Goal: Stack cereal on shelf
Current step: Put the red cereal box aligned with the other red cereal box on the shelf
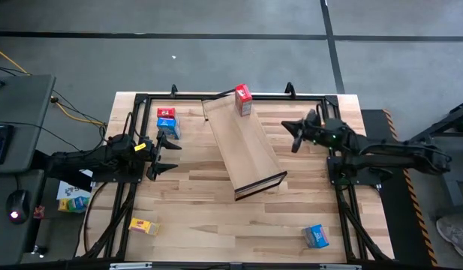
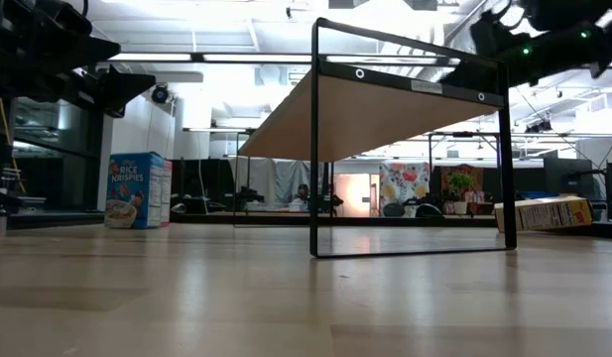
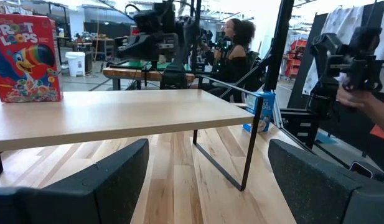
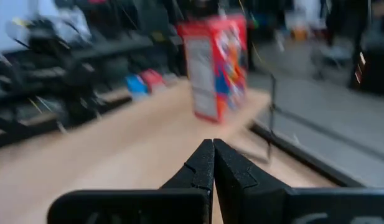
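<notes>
One red cardboard cereal box (image 1: 243, 100) stands upright on the far end of the long light-wood shelf with the dark rim (image 1: 242, 146) (shelf lies diagonally across the table). Left gripper (image 1: 165, 156) hovers beside the shelf's left edge, fingers spread wide, holding nothing. Right gripper (image 1: 297, 133) sits right of the shelf, fingers pressed together, empty. Red and blue boxes (image 1: 167, 121) rest near the left arm; a yellow box (image 1: 144, 225) and another blue box (image 1: 316, 236) lie at the near edge.
</notes>
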Controlling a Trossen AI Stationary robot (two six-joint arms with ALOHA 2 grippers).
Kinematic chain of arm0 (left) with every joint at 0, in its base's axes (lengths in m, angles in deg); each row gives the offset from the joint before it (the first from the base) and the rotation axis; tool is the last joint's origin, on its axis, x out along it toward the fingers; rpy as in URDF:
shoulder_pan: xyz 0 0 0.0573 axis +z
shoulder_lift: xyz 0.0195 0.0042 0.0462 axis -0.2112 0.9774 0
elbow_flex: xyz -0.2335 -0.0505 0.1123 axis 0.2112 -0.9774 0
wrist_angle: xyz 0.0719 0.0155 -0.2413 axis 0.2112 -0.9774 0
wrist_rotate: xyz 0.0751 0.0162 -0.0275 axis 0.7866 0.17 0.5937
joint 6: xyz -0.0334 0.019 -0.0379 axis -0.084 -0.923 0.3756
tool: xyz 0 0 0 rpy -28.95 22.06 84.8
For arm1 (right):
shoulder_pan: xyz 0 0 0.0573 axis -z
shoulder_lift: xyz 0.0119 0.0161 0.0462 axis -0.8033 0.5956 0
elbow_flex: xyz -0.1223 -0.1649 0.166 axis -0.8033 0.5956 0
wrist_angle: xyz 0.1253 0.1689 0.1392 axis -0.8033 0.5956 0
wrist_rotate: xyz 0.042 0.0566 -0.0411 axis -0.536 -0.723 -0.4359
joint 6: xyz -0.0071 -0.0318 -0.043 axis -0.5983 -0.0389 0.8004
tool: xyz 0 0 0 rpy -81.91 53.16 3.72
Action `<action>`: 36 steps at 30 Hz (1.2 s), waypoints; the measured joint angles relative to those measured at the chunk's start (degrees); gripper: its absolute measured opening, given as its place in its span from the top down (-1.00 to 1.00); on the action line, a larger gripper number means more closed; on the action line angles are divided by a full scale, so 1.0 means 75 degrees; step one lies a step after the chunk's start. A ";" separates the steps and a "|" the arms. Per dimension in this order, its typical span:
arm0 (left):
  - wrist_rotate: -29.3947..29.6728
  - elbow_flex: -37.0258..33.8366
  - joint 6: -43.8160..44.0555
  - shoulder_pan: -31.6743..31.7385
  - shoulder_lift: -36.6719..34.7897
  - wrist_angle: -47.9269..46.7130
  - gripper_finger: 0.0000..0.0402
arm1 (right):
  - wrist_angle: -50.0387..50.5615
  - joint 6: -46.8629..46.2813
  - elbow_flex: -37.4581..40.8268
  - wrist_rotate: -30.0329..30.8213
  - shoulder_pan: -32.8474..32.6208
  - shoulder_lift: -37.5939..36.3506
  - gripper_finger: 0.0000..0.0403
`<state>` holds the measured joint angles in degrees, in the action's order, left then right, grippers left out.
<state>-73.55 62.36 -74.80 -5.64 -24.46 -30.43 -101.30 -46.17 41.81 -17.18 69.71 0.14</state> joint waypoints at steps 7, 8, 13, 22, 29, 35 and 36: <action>0.0000 0.0000 0.0000 0.0000 0.0002 0.0000 -0.60 | -0.1999 0.0310 0.0621 -0.0009 -0.0184 -0.0022 1.00; 0.0000 0.0000 0.0000 0.0000 0.0000 0.0000 -0.60 | -0.1999 0.0295 0.0621 -0.0009 -0.0198 -0.0022 1.00; 0.0000 0.0000 0.0000 0.0002 0.0001 0.0000 -0.60 | -0.1963 0.0339 0.0621 -0.0011 -0.0228 -0.0021 1.00; 0.0000 0.0000 0.0000 0.0002 0.0001 0.0000 -0.60 | -0.2395 0.0160 0.0621 0.0604 -0.0226 0.0024 1.00; 0.0000 0.0000 0.0000 0.0002 0.0000 0.0000 -0.60 | -0.2479 0.0061 0.0621 0.0661 -0.0226 0.0024 1.00; 0.0000 0.0000 0.0000 0.0002 0.0003 0.0000 -0.60 | -0.2456 0.0080 0.0621 0.0662 -0.0226 0.0036 1.00; 0.0000 0.0000 0.0000 0.0002 0.0003 0.0000 -0.60 | -0.2456 0.0080 0.0621 0.0662 -0.0226 0.0036 1.00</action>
<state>-73.55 62.36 -74.80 -5.63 -24.44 -30.43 -119.72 -45.57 46.46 -12.21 68.01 0.41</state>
